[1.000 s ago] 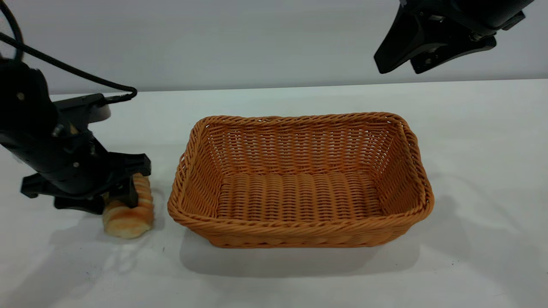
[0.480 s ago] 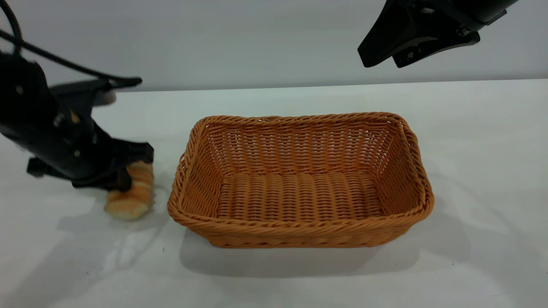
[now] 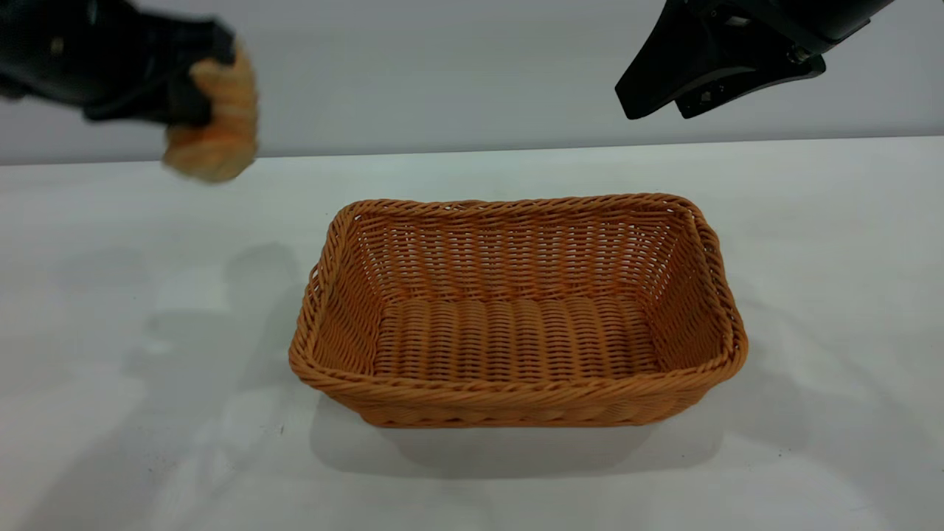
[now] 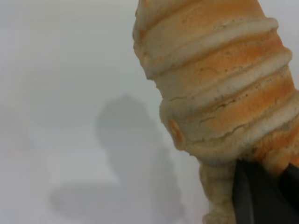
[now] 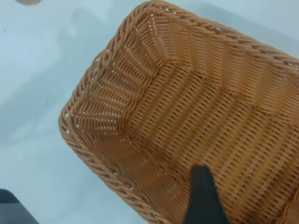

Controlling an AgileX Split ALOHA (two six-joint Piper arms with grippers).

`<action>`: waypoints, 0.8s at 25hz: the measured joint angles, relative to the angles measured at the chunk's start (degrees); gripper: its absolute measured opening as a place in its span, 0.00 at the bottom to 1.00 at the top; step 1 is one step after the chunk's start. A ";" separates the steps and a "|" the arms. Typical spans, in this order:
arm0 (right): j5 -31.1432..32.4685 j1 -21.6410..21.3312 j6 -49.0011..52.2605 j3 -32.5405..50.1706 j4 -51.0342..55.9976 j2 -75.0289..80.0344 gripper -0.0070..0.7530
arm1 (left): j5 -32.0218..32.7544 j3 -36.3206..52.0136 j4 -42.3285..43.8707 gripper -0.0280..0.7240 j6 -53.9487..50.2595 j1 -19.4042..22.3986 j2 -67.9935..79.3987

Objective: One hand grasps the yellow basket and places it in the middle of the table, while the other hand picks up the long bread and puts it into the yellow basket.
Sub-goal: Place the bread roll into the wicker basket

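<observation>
The yellow basket (image 3: 516, 402) sits empty in the middle of the table (image 3: 110, 310); it also fills the right wrist view (image 5: 187, 93). My left gripper (image 3: 195, 81) is shut on the long bread (image 3: 217, 129) and holds it high in the air, to the left of the basket and behind it. The left wrist view shows the banded loaf (image 4: 219, 84) close up, with one black finger (image 4: 261, 196) pressed on it. My right gripper (image 3: 660, 109) hangs open and empty high above the basket's far right corner. One of its fingers (image 5: 202, 198) shows over the basket floor.
The white tabletop surrounds the basket on all sides, with shadows of the arm and bread on its left part (image 3: 243, 310). A pale wall stands behind the table's far edge (image 3: 472, 74).
My left gripper has lifted the bread off the table from beside the basket's left side to high in the air. The right gripper shifted slightly left, then stayed still.
</observation>
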 joint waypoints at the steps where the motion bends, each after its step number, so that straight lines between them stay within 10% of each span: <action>1: 0.00 0.00 0.00 0.00 0.00 0.00 0.73 | -0.07 0.00 0.00 0.11 -0.14 -1.65 -0.69; 10: 0.06 0.00 -0.13 0.00 0.00 0.00 0.73 | -3.68 0.10 0.00 0.11 -0.43 -13.81 1.60; 20: 0.22 0.00 -0.18 0.00 0.00 -0.67 0.73 | -10.19 0.10 0.00 0.11 -0.46 -16.52 13.42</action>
